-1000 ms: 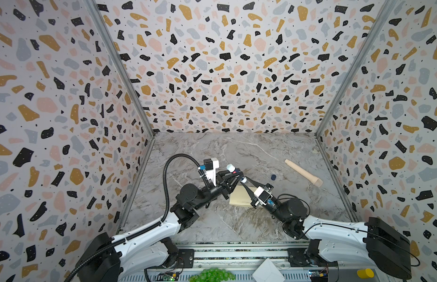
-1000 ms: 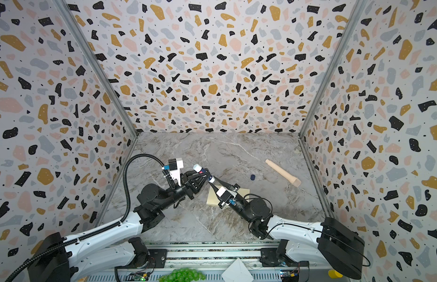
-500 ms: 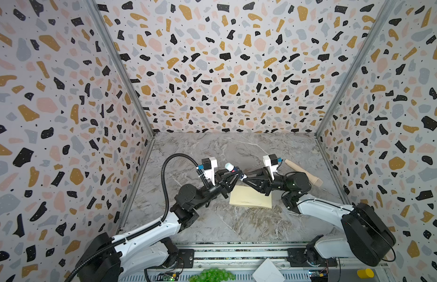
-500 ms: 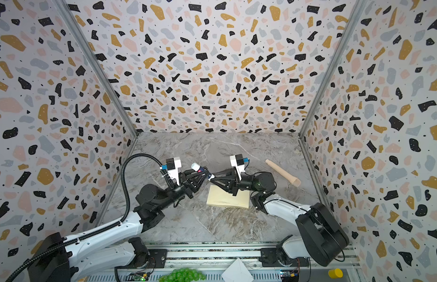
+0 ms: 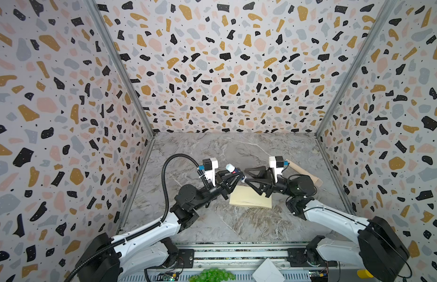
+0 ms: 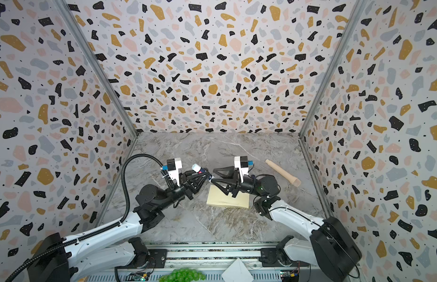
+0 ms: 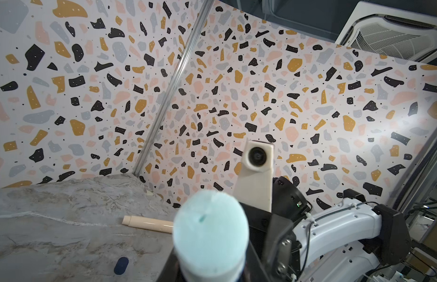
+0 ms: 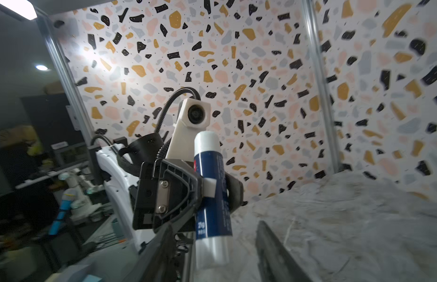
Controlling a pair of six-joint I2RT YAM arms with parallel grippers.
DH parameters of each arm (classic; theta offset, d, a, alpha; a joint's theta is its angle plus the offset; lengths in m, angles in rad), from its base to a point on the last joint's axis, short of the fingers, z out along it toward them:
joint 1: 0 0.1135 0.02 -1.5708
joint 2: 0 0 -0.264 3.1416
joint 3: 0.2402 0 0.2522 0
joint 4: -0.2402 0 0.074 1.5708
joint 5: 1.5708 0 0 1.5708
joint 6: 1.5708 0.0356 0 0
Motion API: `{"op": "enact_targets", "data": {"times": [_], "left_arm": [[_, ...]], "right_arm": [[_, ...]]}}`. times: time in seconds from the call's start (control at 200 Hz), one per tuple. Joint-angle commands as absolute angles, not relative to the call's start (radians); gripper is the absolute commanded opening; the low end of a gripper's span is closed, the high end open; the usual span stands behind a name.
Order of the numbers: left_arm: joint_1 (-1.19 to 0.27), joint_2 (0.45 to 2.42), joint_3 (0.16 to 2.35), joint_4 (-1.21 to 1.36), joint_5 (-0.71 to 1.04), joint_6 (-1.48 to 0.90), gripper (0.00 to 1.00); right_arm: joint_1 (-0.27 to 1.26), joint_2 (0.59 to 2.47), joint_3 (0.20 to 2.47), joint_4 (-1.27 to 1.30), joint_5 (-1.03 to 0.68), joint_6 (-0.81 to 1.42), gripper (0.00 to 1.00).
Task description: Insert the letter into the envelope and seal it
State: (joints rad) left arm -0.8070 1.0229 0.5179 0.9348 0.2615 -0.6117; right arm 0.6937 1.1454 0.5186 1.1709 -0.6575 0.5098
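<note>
Presently, your stock on the grey marble table (image 5: 212,219) reads as follows.

Item: the envelope (image 5: 249,200), pale cream, lies flat near the middle of the table, just in front of and partly under the two grippers in both top views. Nothing grips it.

Item: your left gripper (image 5: 237,175) is clenched on a glue stick (image 5: 233,170), blue-bodied with white ends. The stick is held tilted, and in the top views it sits by the envelope's far left corner. In the right wrist view the fingers clamp the glue stick (image 8: 212,195) about its middle.

Item: your right gripper (image 5: 246,176) has its fingers spread apart and holds nothing, tips facing the left gripper. The stick's lower white end stands between them in the right wrist view — whether either finger touches it you cannot tell.

Item: a tan wooden rod (image 5: 303,172) lies aslant at the rear right.

Item: a small dark blue cap (image 7: 121,265) sits on the table near the rod — left wrist view only.
</note>
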Motion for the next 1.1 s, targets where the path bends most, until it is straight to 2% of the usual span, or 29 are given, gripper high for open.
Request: {"op": "enact_targets", "data": {"times": [0.0, 0.075, 0.205, 0.415, 0.781, 1.096], "left_arm": [[-0.807, 1.012, 0.531, 0.965, 0.266, -0.586, 0.0], [-0.805, 1.014, 0.532, 0.967, 0.266, -0.588, 0.0], [-0.807, 1.02, 0.537, 0.969, 0.268, -0.591, 0.0], [-0.806, 1.029, 0.541, 0.971, 0.269, -0.594, 0.0], [-0.806, 1.032, 0.541, 0.971, 0.271, -0.594, 0.0], [-0.806, 1.03, 0.536, 0.974, 0.273, -0.596, 0.0]], "right_arm": [[0.809, 1.054, 0.432, 1.098, -0.273, 0.01, 0.74], [0.864, 1.035, 0.388, 1.147, -0.139, -0.138, 0.75], [0.928, 1.04, 0.377, 1.169, -0.004, -0.309, 0.75], [1.023, 1.104, 0.361, 1.319, 0.134, -0.488, 0.65], [1.075, 1.18, 0.386, 1.42, 0.159, -0.534, 0.43], [1.089, 1.212, 0.404, 1.417, 0.167, -0.548, 0.37]]}}
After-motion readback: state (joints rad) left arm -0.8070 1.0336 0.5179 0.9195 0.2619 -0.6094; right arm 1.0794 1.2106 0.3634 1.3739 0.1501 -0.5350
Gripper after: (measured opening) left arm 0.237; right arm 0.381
